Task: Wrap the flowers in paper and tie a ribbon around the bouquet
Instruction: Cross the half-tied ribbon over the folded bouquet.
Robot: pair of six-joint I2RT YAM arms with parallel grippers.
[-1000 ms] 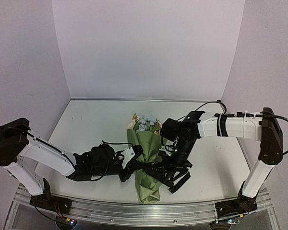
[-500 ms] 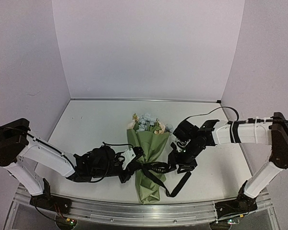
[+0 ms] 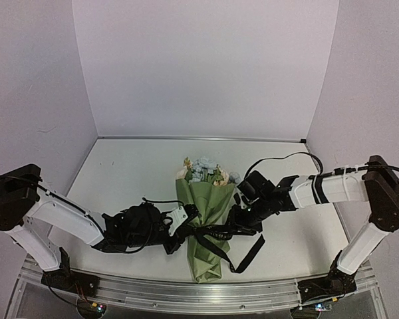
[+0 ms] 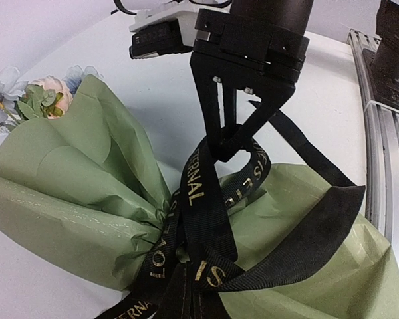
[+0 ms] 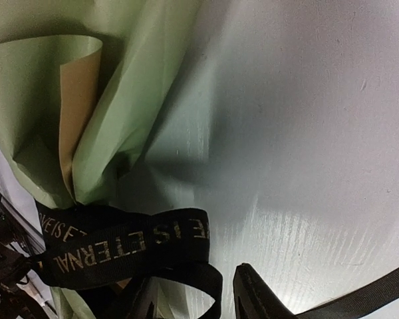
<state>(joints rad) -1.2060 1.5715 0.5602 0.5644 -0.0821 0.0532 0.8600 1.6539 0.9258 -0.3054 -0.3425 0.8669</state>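
The bouquet lies mid-table, olive paper [image 3: 207, 260] coned around pale flowers [image 3: 203, 170] at its far end. A black lettered ribbon [image 3: 219, 232] is knotted around its waist, one tail trailing to the right. My left gripper [image 3: 188, 228] is at the knot from the left; its fingers are hidden under the ribbon [image 4: 199, 193], which runs straight into them. My right gripper [image 3: 236, 220] reaches in from the right. Its fingers straddle a ribbon loop [image 5: 199, 276], with a gap showing beside the right finger [image 5: 253, 292]. In the left wrist view the right gripper [image 4: 231, 138] meets that loop above the paper [image 4: 66, 199].
The white table [image 3: 126, 179] is walled on three sides. A metal rail [image 3: 186, 292] runs along the near edge, also seen as the rail [image 4: 379, 133]. Black cables loop over both arms. The paper's tan inner face [image 5: 76, 100] shows at a fold.
My right gripper pulled out to the right, then came back in low beside the bouquet, narrowing around a ribbon loop. The ribbon tail now lies stretched to the right. The left arm stayed put.
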